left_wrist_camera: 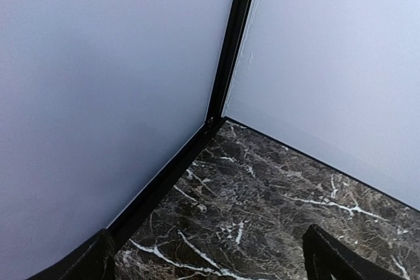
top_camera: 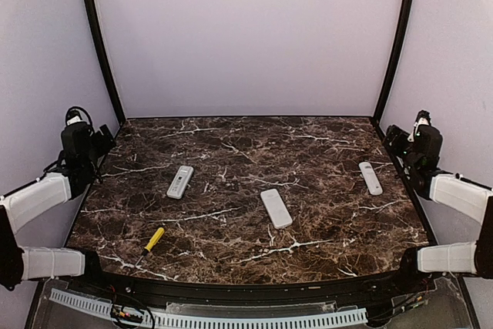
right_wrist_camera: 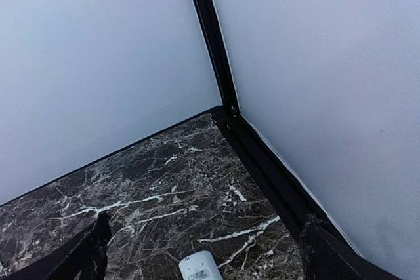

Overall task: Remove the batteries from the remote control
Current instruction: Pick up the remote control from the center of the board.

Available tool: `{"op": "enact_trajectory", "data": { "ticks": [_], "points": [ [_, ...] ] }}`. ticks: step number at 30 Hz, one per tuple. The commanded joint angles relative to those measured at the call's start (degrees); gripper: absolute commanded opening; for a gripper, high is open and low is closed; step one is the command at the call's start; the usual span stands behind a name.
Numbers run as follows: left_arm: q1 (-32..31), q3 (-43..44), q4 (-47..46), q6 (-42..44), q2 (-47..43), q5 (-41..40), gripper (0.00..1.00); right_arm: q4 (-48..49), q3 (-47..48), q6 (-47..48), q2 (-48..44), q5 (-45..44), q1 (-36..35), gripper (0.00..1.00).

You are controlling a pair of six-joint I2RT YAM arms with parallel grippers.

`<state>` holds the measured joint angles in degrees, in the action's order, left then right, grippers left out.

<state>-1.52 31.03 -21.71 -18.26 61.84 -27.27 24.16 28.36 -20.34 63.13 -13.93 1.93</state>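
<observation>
Three white remotes lie on the dark marble table [top_camera: 246, 136]: one with buttons up at the left [top_camera: 180, 182], one plain-backed in the middle [top_camera: 276, 208], one at the right [top_camera: 370, 178]. The right remote's end also shows in the right wrist view [right_wrist_camera: 202, 267]. No batteries are visible. My left gripper [top_camera: 104, 142] is raised at the table's left edge, open and empty, facing the back left corner. My right gripper [top_camera: 394, 138] is raised at the right edge, open and empty, above the table in front of the right remote.
A yellow-handled screwdriver [top_camera: 152, 241] lies near the front left. White walls with black corner posts [top_camera: 98, 40] enclose the table on three sides. A cable rail [top_camera: 208, 317] runs along the front edge.
</observation>
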Motion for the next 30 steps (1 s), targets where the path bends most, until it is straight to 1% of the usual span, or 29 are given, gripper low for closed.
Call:
{"op": "enact_trajectory", "data": {
  "ticks": [1, 4, 5, 6, 7, 8, 9, 10, 11, 12, 13, 14, 15, 16, 18, 21, 27, 30],
  "points": [
    [-0.2, 6.5, 23.8, -7.7, -7.5, 6.2, 0.99, -8.9, 4.2, -3.4, -4.2, 4.0, 0.3, 0.99],
    [-0.2, 10.5, 30.2, -8.5, -9.2, 12.8, 0.99, -12.9, 5.9, -4.6, -6.5, 8.2, 0.3, 0.99],
    [-0.2, 11.7, 33.3, -8.2, -8.7, 16.5, 0.99, -14.3, 6.5, -4.7, -6.9, 9.3, 0.2, 0.99],
    [-0.2, 14.3, 35.0, -8.0, -8.1, 18.5, 0.99, -15.8, 7.3, -4.6, -7.1, 10.1, 0.2, 0.99],
    [-0.2, 15.9, 38.8, -7.6, -6.1, 22.7, 0.99, -17.5, 8.2, -4.5, -7.1, 10.7, 0.2, 0.99],
    [-0.2, 19.3, 40.6, -7.3, -3.4, 27.3, 0.99, -19.4, 9.2, -4.7, -6.9, 11.3, 0.2, 0.99],
    [-0.6, 21.0, 44.5, -6.3, -1.9, 29.4, 0.99, -21.0, 10.3, -4.8, -6.5, 12.3, 0.2, 0.99],
    [-1.0, 24.5, 46.4, -5.6, 1.6, 32.6, 0.99, -22.7, 11.4, -4.7, -5.9, 13.5, 0.1, 0.98],
    [-2.6, 28.1, 50.5, -3.4, 3.4, 33.2, 0.99, -24.4, 12.6, -4.4, -5.3, 16.4, -0.1, 0.98],
    [-3.8, 29.7, 52.5, -2.0, 7.0, 32.6, 0.99, -26.2, 14.1, -4.3, -4.5, 17.8, -0.7, 0.97],
    [-6.9, 32.5, 56.0, 0.7, 8.9, 31.5, 0.99, -27.9, 15.0, -4.2, -3.8, 18.3, -1.4, 0.97],
    [-8.5, 33.7, 57.6, 2.0, 12.2, 29.4, 0.99, -29.2, 16.0, -3.6, -3.0, 18.4, -3.3, 0.97],
    [-11.3, 35.6, 60.1, 4.0, 13.9, 28.9, 0.99, -30.6, 16.9, -3.2, -2.4, 18.0, -4.9, 0.96],
    [-12.3, 36.2, 61.5, 4.7, 16.8, 29.5, 0.99, -31.6, 17.7, -3.0, -1.6, 17.3, -6.9, 0.96],
    [-14.1, 37.3, 61.6, 5.3, 20.1, 32.6, 0.99, -32.6, 18.5, -3.0, -0.8, 16.6, -9.2, 0.96],
    [-16.0, 36.8, 59.2, 4.5, 23.3, 36.7, 0.99, -31.5, 18.3, -4.1, -0.4, 16.9, -11.2, 0.96],
    [-21.2, 37.2, 57.7, 4.3, 32.0, 37.2, 0.98, -30.4, 19.0, -5.0, 0.8, 16.8, -13.6, 0.97],
    [-22.5, 34.8, 55.2, 3.4, 33.1, 36.9, 0.98, -31.0, 19.2, -4.6, 1.3, 16.2, -14.0, 0.97]
  ]
}}
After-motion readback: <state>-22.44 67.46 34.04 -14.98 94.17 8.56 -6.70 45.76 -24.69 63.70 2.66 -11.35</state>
